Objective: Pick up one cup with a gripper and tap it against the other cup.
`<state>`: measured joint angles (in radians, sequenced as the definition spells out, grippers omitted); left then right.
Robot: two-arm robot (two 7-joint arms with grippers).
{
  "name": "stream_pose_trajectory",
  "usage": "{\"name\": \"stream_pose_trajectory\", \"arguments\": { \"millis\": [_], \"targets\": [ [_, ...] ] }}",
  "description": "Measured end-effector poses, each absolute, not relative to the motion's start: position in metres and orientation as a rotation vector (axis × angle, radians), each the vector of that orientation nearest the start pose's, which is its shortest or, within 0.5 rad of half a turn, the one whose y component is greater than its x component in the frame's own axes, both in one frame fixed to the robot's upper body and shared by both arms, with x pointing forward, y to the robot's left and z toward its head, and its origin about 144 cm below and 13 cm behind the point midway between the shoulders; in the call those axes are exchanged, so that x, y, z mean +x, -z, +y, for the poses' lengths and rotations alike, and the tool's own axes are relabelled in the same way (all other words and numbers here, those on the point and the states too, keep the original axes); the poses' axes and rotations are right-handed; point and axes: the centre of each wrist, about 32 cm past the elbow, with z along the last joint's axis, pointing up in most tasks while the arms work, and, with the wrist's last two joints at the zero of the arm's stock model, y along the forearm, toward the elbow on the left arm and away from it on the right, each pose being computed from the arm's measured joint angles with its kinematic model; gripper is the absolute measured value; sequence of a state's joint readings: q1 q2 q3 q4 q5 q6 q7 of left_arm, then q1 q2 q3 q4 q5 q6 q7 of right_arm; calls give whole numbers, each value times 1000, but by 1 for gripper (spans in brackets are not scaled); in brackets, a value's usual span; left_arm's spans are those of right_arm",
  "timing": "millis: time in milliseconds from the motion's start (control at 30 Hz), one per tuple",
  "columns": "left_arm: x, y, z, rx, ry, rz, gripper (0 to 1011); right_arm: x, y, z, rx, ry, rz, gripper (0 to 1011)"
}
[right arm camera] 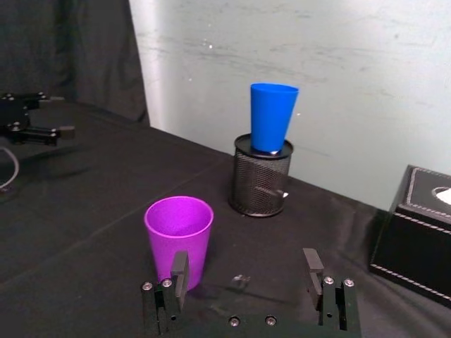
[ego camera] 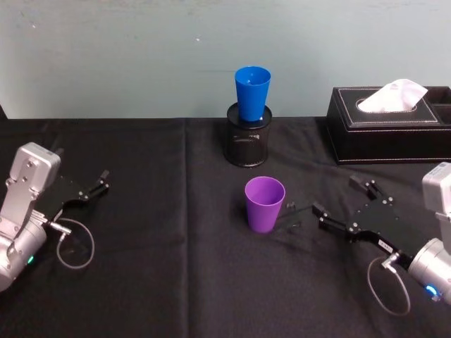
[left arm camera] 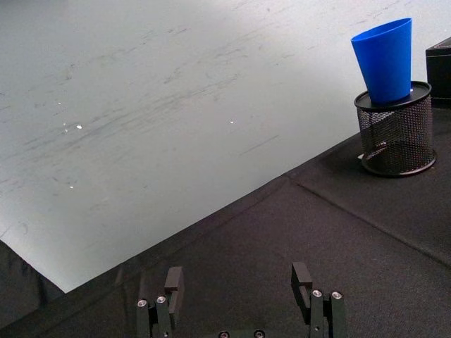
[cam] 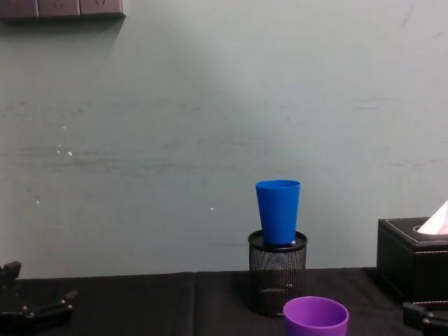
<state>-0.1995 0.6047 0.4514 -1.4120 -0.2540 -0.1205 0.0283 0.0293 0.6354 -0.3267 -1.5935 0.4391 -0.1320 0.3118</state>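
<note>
Right end effector [ego camera: 336, 195] low over bench [ego camera: 155, 267], jaws spread wide, empty. Right wrist view: purple cup [right arm camera: 178, 236] upright just ahead of one finger [right arm camera: 180, 271], off gap centre; head view shows it apart, to end effector's left. Left end effector [ego camera: 103, 181] wide, at bench's left. Farther back, blue cup [ego camera: 252, 91] stands on upturned mesh pen holder [ego camera: 247, 144]; tissue box [ego camera: 387, 130] holds tissue [ego camera: 394, 95].

readable text | none — no labels, brands or numbers legible

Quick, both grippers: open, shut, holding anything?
Left gripper: open, holding nothing.
Right gripper: open, holding nothing, beside the purple cup.
</note>
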Motion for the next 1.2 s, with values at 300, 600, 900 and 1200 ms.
{"name": "stream_pose_trajectory", "arguments": {
  "millis": [300, 600, 900, 1200],
  "targets": [
    [489, -1140, 310, 304, -1248, -285, 1000, 450, -1148, -311, -147, 913, -92, 1004],
    [489, -1140, 310, 304, -1248, -285, 1000, 452, -1140, -302, -159, 878, -75, 1004],
    [489, -1140, 310, 304, -1248, -285, 1000, 461, -1131, -294, -171, 857, -58, 1004],
    [489, -1140, 310, 304, -1248, -285, 1000, 472, -1125, -288, -171, 846, -56, 1004]
  ]
}}
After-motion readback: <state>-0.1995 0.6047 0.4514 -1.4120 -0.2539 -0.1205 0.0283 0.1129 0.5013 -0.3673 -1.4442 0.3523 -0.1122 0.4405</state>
